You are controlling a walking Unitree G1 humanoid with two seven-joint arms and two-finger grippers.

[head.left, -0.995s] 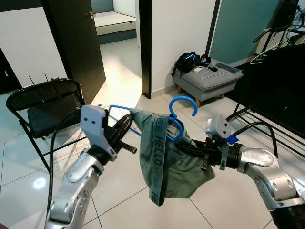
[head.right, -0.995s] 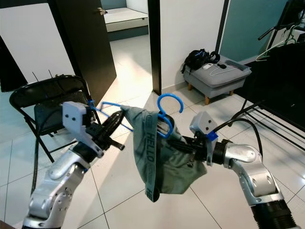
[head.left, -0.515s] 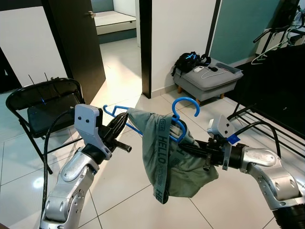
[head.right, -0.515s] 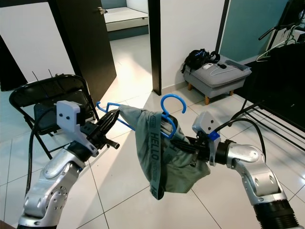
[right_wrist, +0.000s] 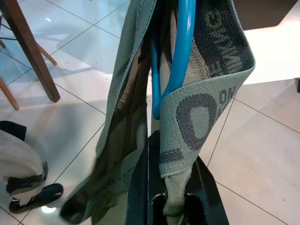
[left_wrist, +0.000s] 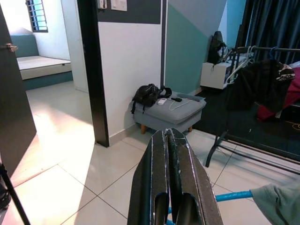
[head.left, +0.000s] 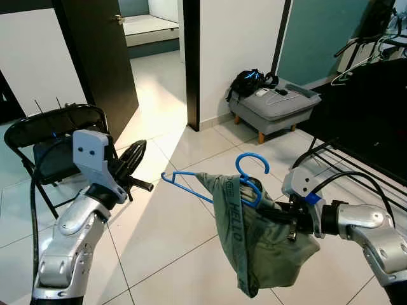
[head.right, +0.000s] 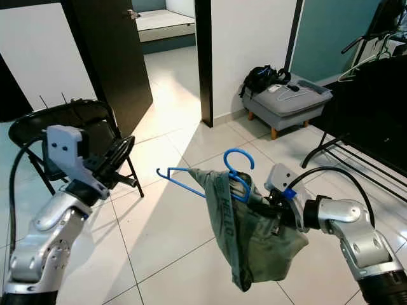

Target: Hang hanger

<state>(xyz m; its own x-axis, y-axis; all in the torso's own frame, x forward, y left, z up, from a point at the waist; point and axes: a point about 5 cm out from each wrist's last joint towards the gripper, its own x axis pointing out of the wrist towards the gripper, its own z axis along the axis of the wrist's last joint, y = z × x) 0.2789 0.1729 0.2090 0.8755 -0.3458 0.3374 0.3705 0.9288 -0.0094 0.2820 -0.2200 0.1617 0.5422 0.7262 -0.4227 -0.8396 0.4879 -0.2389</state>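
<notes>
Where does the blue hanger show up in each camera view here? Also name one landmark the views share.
Left eye view: blue hanger right of centre, draped with green garment.
Right eye view: centre, same drape.
Left wrist view: a blue bar at the lower right edge.
Right wrist view: upper centre, running down through the waistband.
Shared landmark: the grey footstool, also in the left wrist view.

The green garment [head.left: 261, 238] hides my right gripper's [right_wrist: 164, 187] fingertips and much of the blue hanger [head.left: 210, 184].
</notes>
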